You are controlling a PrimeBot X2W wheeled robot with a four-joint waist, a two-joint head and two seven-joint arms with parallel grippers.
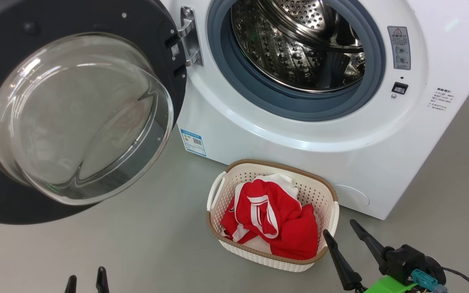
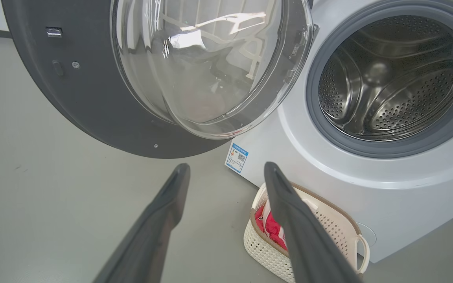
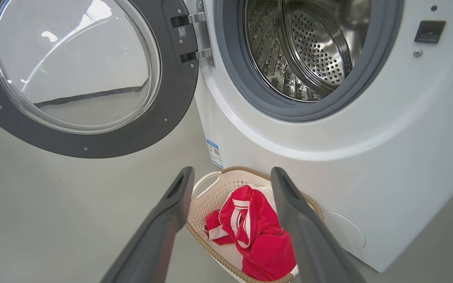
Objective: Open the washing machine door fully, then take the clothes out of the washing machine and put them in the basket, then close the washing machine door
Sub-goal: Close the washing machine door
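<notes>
washing machine door (image 1: pixel 75 118) stands swung wide to the left of the washing machine (image 1: pixel 299 138), hung on a hinge (image 1: pixel 189 36) at the left edge of the opening, its glass bowl facing out toward the robot. shutting it looks to be the step left, since the drum (image 1: pixel 299 49) shows bare steel and the clothes (image 1: pixel 275 219) lie heaped in the basket (image 1: pixel 273 163), which sits on the floor (image 1: pixel 136 244) just in front of the machine. the move turns on this: the door lies up and ahead of the left gripper (image 1: pixel 86 280), low at the left, its two fingers spread with nothing between them. the right gripper (image 1: pixel 341 228), likewise spread and empty, sits near the basket's right end, well apart from the door's free edge (so the left arm is the nearer one). being round, the door has no long axis; it swings about the hinge. counted: one door, one machine, one basket, one red-and-white heap whose pieces cannot be told apart, two grippers.
</notes>
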